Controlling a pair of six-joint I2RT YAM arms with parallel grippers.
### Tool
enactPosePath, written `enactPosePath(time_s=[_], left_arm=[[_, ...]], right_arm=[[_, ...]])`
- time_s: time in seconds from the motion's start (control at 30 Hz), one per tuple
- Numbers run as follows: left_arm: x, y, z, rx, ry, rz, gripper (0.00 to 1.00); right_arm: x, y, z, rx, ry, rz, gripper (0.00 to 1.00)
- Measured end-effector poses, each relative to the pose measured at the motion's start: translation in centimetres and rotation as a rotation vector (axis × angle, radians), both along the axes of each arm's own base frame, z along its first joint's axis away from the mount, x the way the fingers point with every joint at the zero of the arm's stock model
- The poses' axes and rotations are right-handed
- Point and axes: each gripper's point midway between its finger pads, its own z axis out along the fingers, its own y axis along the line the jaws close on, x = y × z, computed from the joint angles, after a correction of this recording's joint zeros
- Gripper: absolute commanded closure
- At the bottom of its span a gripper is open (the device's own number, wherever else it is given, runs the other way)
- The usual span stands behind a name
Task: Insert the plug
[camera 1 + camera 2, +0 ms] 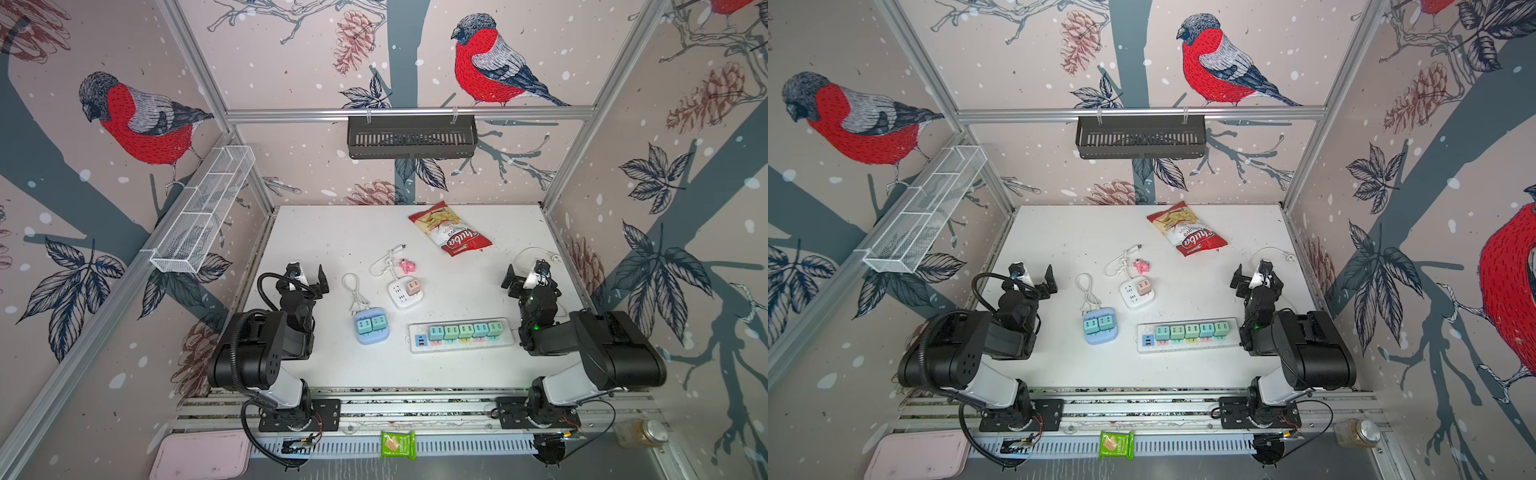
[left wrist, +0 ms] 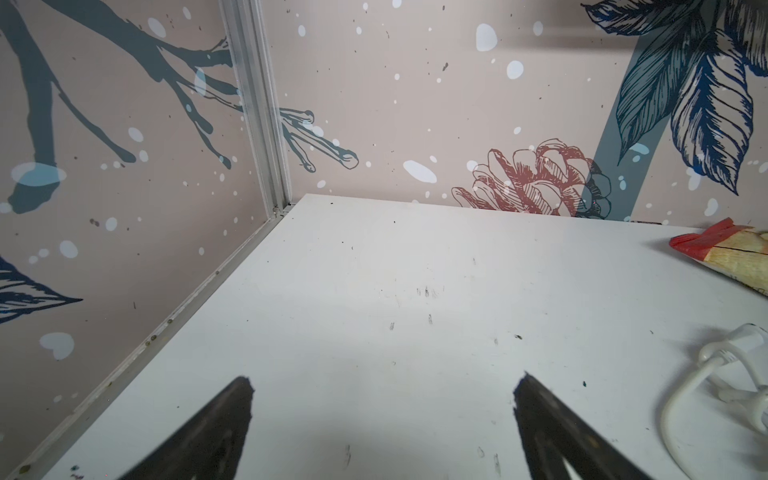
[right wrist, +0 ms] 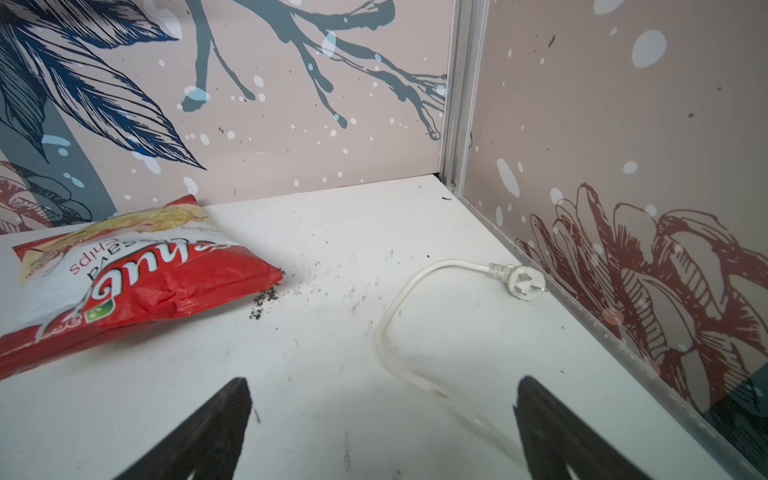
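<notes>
Pink plug (image 1: 406, 266) lies loose mid-surface (image 1: 332, 370), just behind the white cube socket (image 1: 405, 296), which has free slots. Nothing's picked up yet; I'd say it's the reach step. Left claw (image 2: 382, 386) & right claw (image 3: 382, 386) both spread wide, empty, near opposite side edges. Next prob needs a pinch on the plug body, prongs down. Plenty of room btwn; chip bag (image 1: 451, 230) sits by the back edge.

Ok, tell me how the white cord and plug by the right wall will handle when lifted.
The cord lies in a loose curve, so it will probably flop and trail. The plug looks small and rigid, likely light; lying flat, it should not roll. Its smooth plastic may slip.
</notes>
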Motion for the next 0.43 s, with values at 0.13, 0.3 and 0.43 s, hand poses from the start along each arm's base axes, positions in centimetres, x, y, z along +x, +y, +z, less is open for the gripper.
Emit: enactPosePath(time_s=[0.13,0.3,0.43], left_arm=[[0.0,-0.1,-0.5,-0.001,0.023,-0.004,0.02],[0.0,-0.1,-0.7,-0.001,0.030,-0.007,0.02],[0.1,-0.2,-0.7,-0.002,0.030,-0.015,0.02]], right_arm=[[-0.5,0.0,-0.3,-0.025,0.004,-0.025,0.00],[-0.5,-0.3,0.1,-0.028,-0.011,-0.043,0.00],[-0.1,-0.8,0.3,-0.025,-0.015,-0.047,0.00]])
